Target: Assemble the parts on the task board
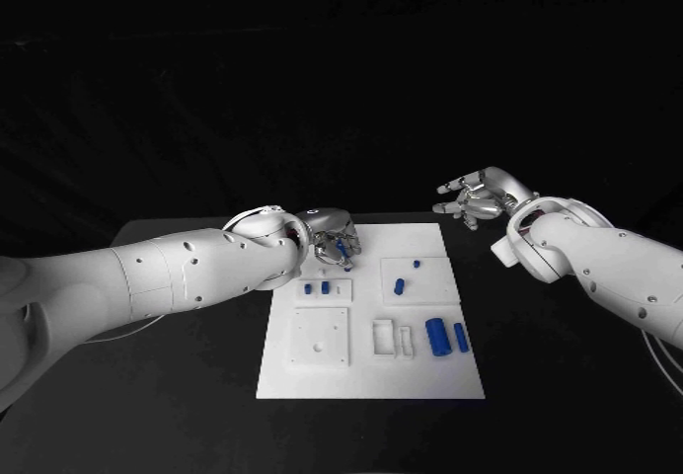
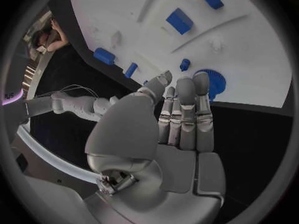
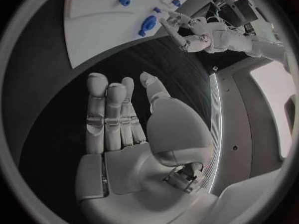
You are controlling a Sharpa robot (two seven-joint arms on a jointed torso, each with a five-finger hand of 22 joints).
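Observation:
The white task board (image 1: 370,370) lies in the middle of the black table. My left hand (image 1: 331,237) hovers over its far left corner, fingers stretched out straight (image 2: 187,109) and their tips at a round blue toothed part (image 2: 216,83), also seen as the blue part (image 1: 346,261); I cannot tell whether they touch it. Nothing sits in its palm. My right hand (image 1: 482,196) hangs above the table past the board's far right corner, fingers apart (image 3: 109,114) and holding nothing. Two blue cylinders (image 1: 448,337) lie at the board's right side.
Small blue parts (image 1: 315,289) sit left of the board's middle, others (image 1: 400,287) right of it. A square white recess plate (image 1: 321,336) and a narrow white frame (image 1: 386,336) stand on the near half. Black table surrounds the board.

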